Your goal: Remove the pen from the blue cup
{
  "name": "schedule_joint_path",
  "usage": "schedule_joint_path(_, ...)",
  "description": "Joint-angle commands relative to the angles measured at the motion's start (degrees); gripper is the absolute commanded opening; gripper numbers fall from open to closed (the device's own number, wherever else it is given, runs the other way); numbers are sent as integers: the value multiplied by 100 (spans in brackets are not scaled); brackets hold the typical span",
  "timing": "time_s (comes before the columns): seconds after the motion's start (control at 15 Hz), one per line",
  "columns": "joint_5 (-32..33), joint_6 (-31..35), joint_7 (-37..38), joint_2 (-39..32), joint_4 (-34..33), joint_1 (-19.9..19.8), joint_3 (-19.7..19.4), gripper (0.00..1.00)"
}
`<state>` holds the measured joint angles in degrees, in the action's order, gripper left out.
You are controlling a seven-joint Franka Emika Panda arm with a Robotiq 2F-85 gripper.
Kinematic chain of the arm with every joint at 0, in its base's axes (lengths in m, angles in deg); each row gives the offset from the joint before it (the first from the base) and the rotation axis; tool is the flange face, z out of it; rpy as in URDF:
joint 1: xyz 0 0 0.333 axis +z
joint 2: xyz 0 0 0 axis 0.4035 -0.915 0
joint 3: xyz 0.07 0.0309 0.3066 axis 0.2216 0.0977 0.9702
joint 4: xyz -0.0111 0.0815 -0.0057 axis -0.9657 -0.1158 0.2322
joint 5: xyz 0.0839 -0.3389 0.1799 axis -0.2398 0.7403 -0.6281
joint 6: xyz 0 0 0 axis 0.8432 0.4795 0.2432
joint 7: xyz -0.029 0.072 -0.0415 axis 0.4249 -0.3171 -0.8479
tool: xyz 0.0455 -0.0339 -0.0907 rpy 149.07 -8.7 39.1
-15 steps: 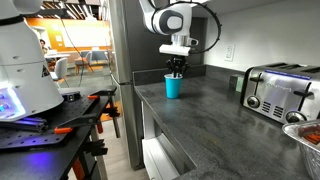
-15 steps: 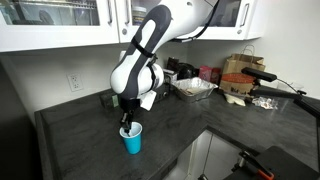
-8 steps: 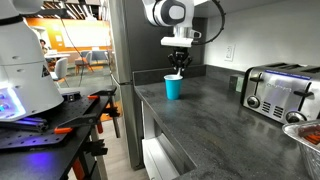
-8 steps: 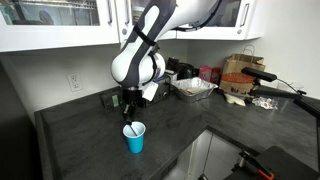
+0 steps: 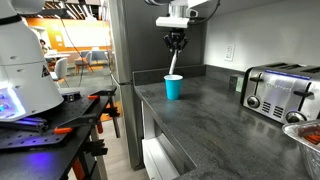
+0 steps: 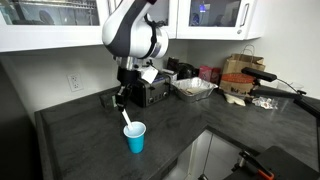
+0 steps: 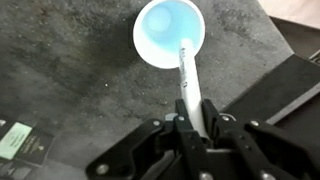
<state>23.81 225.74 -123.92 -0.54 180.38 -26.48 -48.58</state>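
Wrist view: the gripper (image 7: pixel 197 128) has its jaws clamped on the upper end of the pen (image 7: pixel 188 80), whose lower tip sits about at the rim of the blue cup (image 7: pixel 148 45). Lift straight up until that tip is plainly clear — a sideways pull could topple the light cup. The pen is slim, white, straight and slightly tilted; the cup is cyan and stands upright on the dark counter (image 7: pixel 60 90).

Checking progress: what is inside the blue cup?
Only the pen's lower tip reaches into the blue cup; the gripper holds its top. Otherwise the interior looks empty, though the pen covers part of the rim.
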Motion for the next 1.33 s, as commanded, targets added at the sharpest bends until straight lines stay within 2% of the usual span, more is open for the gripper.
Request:
schedule_joint_path(0.0, -322, -334, -26, 745, 276, 159, -298, 6)
schedule_joint_path(0.2, 583, -719, 931, 944, 170, 380, -957, 6)
schedule_joint_path(0.27, 1048, -842, 1343, 860, 75, 407, -1182, 6)
schedule_joint_path(0.47, 1782, -1252, 1992, 475, -224, 377, -1636, 6)
schedule_joint_path(0.73, 1736, -1264, 2208, -432, -719, 310, -1908, 6)
schedule_joint_path(1.0, 2063, -1585, 3040, -1465, -1454, 476, -2219, 6)
schedule_joint_path(1.27, 2028, -1931, 3326, -2214, -2013, 509, -2269, 6)
